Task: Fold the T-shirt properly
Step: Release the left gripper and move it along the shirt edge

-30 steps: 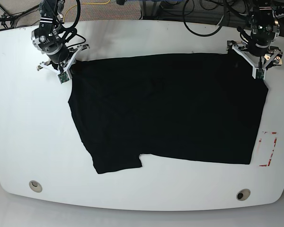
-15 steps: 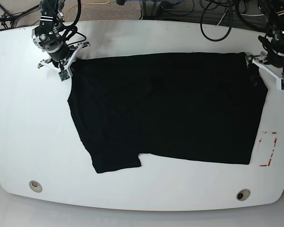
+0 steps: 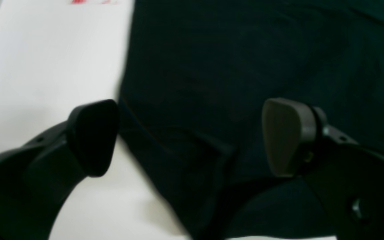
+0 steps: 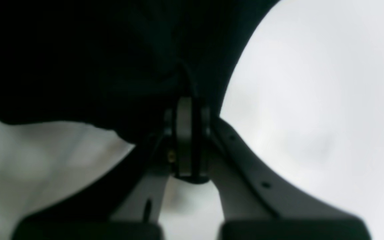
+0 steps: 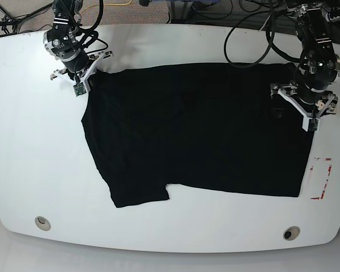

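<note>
T-shirt [image 5: 198, 130]: black, spread flat in the middle of the white table [image 5: 34, 141].
Left gripper [image 3: 192, 136]: its 2 jaws are spread wide apart. It hangs over the shirt's edge. 1 finger is above the bare table, the other above the cloth.
Right gripper [image 4: 190, 140]: its jaws are pressed together, pinching a bit of the T-shirt at a far corner.
</note>
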